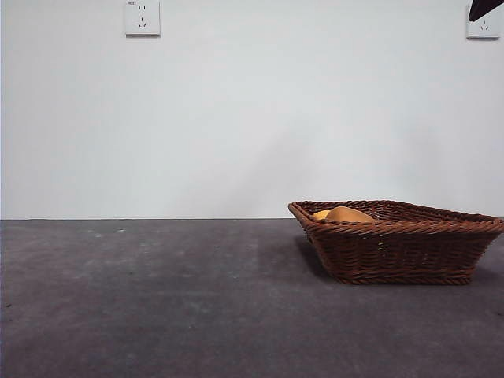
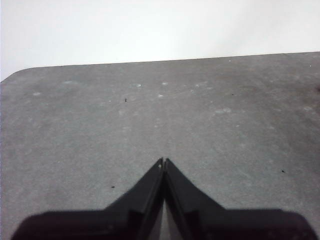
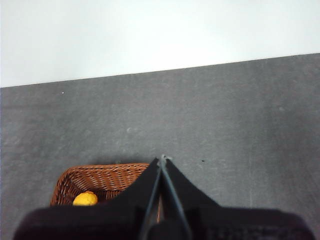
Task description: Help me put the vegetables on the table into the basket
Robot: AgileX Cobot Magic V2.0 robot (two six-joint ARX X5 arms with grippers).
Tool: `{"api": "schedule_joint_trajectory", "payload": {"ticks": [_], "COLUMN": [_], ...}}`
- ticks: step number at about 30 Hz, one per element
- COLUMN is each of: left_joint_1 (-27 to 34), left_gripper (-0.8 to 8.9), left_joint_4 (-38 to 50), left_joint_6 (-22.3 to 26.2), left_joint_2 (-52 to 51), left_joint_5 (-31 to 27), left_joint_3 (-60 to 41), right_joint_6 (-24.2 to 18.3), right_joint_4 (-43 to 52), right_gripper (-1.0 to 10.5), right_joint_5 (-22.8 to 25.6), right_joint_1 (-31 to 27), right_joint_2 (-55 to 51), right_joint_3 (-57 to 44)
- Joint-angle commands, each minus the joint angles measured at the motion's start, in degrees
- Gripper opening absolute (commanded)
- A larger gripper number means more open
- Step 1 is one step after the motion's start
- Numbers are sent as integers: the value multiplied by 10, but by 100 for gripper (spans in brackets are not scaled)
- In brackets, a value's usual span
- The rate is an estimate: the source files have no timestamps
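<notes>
Even, soft indoor light, bright washed-out white wall (image 1: 252, 118), faint shadow left of the dark brown woven wicker basket (image 1: 402, 244) on the matte grey surface (image 1: 157, 315), wrist views slightly soft

White wall socket, upper left (image 1: 142, 17): small mark at its top left corner, too small to read.
White wall socket, upper right (image 1: 482, 27): no legible marking.
Dark brown woven wicker basket (image 1: 402, 248): no label or brand.
Dark grey matte table (image 1: 157, 307): no text or numbers.
Wrist views: nothing readable.
</notes>
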Motion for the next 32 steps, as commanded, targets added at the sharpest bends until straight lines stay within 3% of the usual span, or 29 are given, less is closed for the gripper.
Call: {"api": "schedule_joint_trajectory", "payload": {"ticks": [1, 11, 19, 22, 32], "left_joint_1": [2, 2, 2, 2, 2], "left_gripper": [-4, -4, -4, -4, -4], "left_joint_4": [2, 2, 2, 2, 2], "left_joint_6": [-3, -3, -3, -3, -3], "left_joint_2": [-1, 0, 3, 4, 6], "left_joint_5": [0, 0, 0, 0, 0], "left_joint_3": [-6, -6, -6, -6, -6], "right_joint_6": [5, 5, 4, 4, 4], "right_joint_4": [2, 2, -16, -37, -65], "right_gripper": [1, 1, 1, 1, 1], "right_joint_5": [1, -2, 90, 117, 118], "right_joint_1": [0, 0, 0, 19, 53], "right_joint_2": [2, 2, -17, -54, -259], "right_joint_3": [-3, -3, -3, -3, -3]}}
